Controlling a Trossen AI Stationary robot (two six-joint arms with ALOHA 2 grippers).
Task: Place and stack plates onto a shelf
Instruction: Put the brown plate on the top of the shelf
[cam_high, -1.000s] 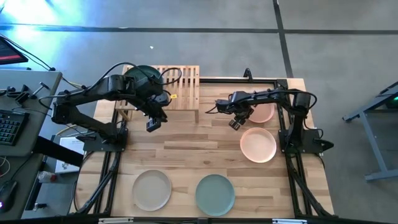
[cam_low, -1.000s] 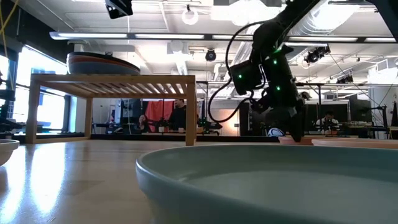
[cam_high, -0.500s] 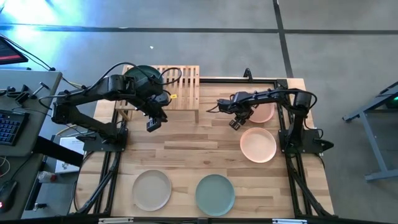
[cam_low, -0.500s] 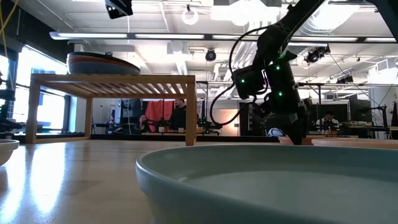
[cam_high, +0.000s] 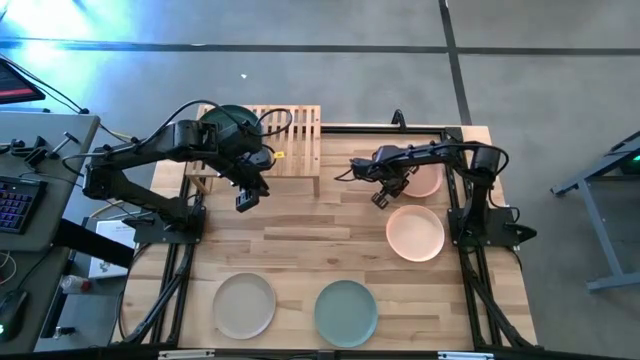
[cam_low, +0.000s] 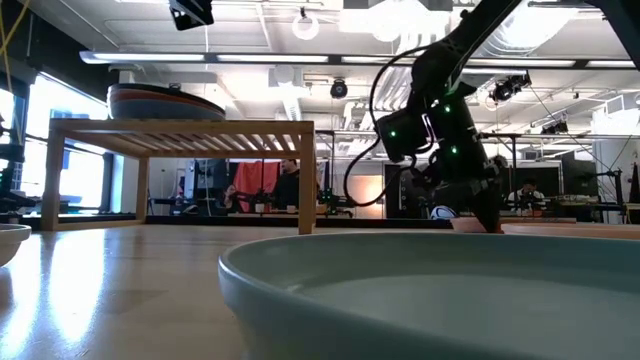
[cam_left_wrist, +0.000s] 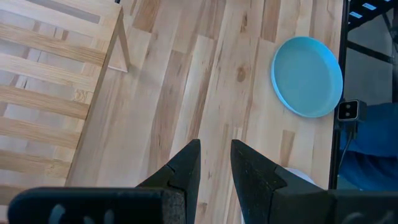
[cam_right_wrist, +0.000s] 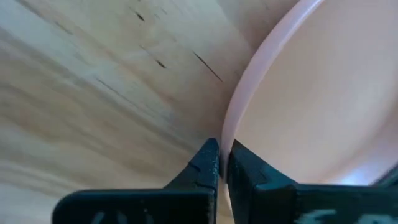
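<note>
While rim-pinched, peach plate flat.

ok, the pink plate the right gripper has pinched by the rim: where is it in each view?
High: pink plate, far right, under the right gripper.
Low: only its rim, right of centre at the fingertips.
Left wrist: not in it.
Right wrist: fills the picture's right, rim between the fingers.
Shared landmark: the right gripper itself.

right gripper reaches low at the table, wrist tipped down, fingers pinched on a peach-pink plate rim. left gripper hangs raised, fingers slightly parted, holding nothing.
</note>
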